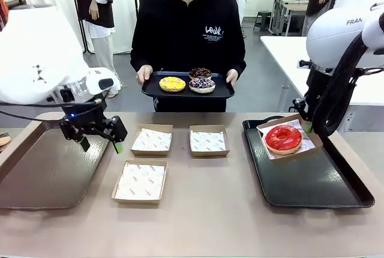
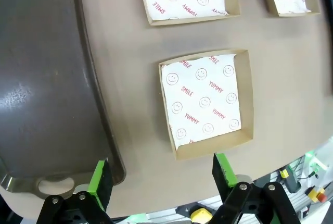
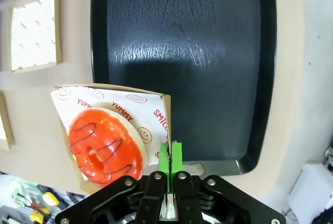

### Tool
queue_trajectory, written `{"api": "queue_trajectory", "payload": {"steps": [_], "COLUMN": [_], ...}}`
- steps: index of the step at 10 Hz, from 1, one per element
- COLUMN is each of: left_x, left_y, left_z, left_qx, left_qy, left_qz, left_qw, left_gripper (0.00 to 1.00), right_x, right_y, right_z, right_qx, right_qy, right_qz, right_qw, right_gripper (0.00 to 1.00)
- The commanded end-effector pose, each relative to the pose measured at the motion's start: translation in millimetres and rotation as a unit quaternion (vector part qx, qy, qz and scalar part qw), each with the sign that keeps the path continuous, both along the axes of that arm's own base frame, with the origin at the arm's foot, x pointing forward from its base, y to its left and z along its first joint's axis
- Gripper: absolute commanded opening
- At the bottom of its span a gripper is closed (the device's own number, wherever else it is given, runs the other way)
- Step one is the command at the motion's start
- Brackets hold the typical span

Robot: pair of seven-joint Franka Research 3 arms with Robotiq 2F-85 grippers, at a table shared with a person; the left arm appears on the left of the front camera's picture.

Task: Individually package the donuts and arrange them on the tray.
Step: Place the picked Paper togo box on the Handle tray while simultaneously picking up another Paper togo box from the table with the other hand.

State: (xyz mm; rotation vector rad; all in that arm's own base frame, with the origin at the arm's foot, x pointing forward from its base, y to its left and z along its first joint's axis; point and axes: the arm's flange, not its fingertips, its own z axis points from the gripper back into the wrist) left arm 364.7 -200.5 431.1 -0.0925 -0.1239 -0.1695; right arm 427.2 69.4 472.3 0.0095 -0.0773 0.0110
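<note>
table (image 1: pixel 198 222) | left: brown tray (image 1: pixel 48 174) | middle: three cardboard boxes (image 1: pixel 140 181) (paper-lined, empty) | right: black tray (image 1: pixel 312 183)

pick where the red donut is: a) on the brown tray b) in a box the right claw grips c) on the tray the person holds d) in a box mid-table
b, the red donut lies in a paper-lined box whose edge the right claw pinches

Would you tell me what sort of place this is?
Likely a robotics lab, staged as a donut counter: white robot arms flank a table of paper-lined boxes, and a person holds a tray of donuts.
</note>
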Motion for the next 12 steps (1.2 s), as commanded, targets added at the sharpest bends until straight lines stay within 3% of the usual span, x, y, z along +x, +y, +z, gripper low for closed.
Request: {"api": "queue_trajectory", "payload": {"steps": [1,3,4,10,12], "left_x": [-3.3,-8.6,-5.4,-5.4,-2.1], "left_y": [-13.5,-11.9,-12.0,-12.0,-13.7], "left_z": [-13.9,-27.6,-12.6,-12.6,-26.3], "left_qx": [0.017,-0.013,0.004,0.004,0.022], "left_qy": [-0.016,-0.007,-0.004,-0.004,-0.004], "left_qz": [0.014,0.005,0.001,0.001,-0.002], "left_qw": [1.0,1.0,1.0,1.0,1.0], "left_gripper": [1.0,1.0,1.0,1.0,1.0], "right_x": [-2.2,-2.2,-2.2,-2.2,-0.5], "right_y": [0.0,0.0,0.0,0.0,0.2], "right_z": [1.9,1.9,1.9,1.9,0.8], "right_qx": [-0.001,-0.001,-0.001,-0.001,0.0], "right_qy": [0.002,0.002,0.002,0.002,0.0], "right_qz": [-0.002,-0.002,-0.002,-0.002,0.0], "right_qw": [1.0,1.0,1.0,1.0,1.0], "right_gripper": [0.01,0.01,0.01,0.01,0.01]}}
